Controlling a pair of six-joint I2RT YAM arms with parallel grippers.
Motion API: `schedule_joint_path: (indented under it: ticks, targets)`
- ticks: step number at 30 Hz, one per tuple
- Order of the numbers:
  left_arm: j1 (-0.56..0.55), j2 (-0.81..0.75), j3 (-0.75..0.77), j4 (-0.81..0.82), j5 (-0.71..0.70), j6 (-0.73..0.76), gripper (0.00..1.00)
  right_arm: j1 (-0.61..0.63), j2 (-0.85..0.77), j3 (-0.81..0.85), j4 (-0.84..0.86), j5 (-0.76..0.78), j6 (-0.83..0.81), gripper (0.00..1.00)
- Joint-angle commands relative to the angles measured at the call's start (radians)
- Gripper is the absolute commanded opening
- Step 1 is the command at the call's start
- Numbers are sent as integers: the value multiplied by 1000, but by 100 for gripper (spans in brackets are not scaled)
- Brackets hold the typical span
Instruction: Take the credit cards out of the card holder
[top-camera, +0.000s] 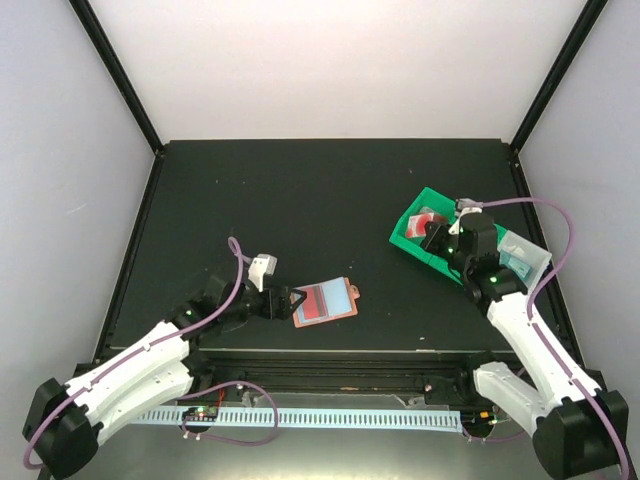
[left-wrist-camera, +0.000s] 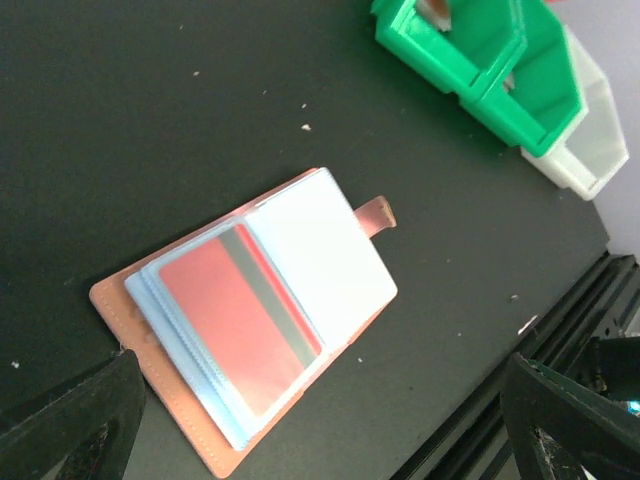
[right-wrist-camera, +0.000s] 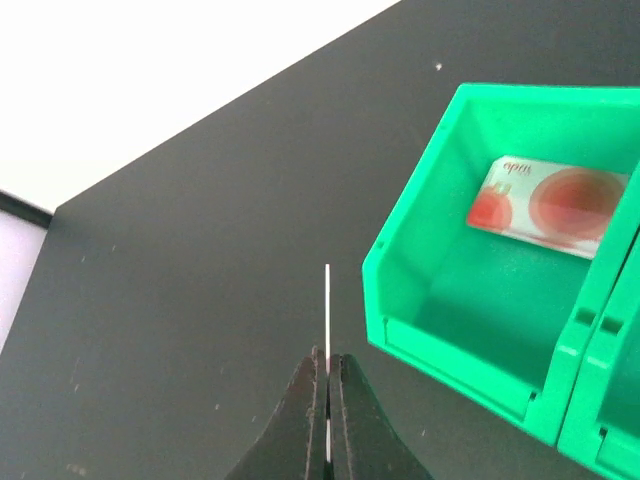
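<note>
1. While my left gripper (left-wrist-camera: 320, 420) gapes empty, the open terracotta-brown card holder (left-wrist-camera: 250, 330) lies centre-frame, red plastic card (left-wrist-camera: 240, 325) inside.
2. My right gripper (right-wrist-camera: 327, 400) pinches a thin white card (right-wrist-camera: 327, 300) edge-on beside the green plastic bin (right-wrist-camera: 400, 290), bare dark table (right-wrist-camera: 180, 300) leftward.

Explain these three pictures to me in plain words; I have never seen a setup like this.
Two robot arms stand at the near edge of a dark table. One picture looks down from above; the other two come from cameras on each wrist. The left hand is open beside an opened card holder with a red card still in its sleeve. The right hand is shut on a thin card, seen edge-on, next to a green bin that already holds another card.
</note>
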Motion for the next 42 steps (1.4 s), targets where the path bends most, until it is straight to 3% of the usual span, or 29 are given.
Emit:
schedule_joint_path:
  ticks: [1, 11, 15, 26, 42]
  targets:
    - [7, 44, -1, 6, -9, 11, 99, -45, 62, 20, 121, 62, 47, 1]
    - [6, 102, 7, 28, 45, 6, 99, -93, 242, 47, 258, 241, 95, 1]
    - [8, 109, 12, 29, 37, 10, 99, -151, 360, 111, 234, 179, 116, 1]
    - [9, 107, 47, 13, 55, 34, 99, -193, 561, 147, 422, 83, 179, 1]
    - [17, 157, 46, 49, 82, 44, 99, -199, 768, 191, 506, 93, 185, 1]
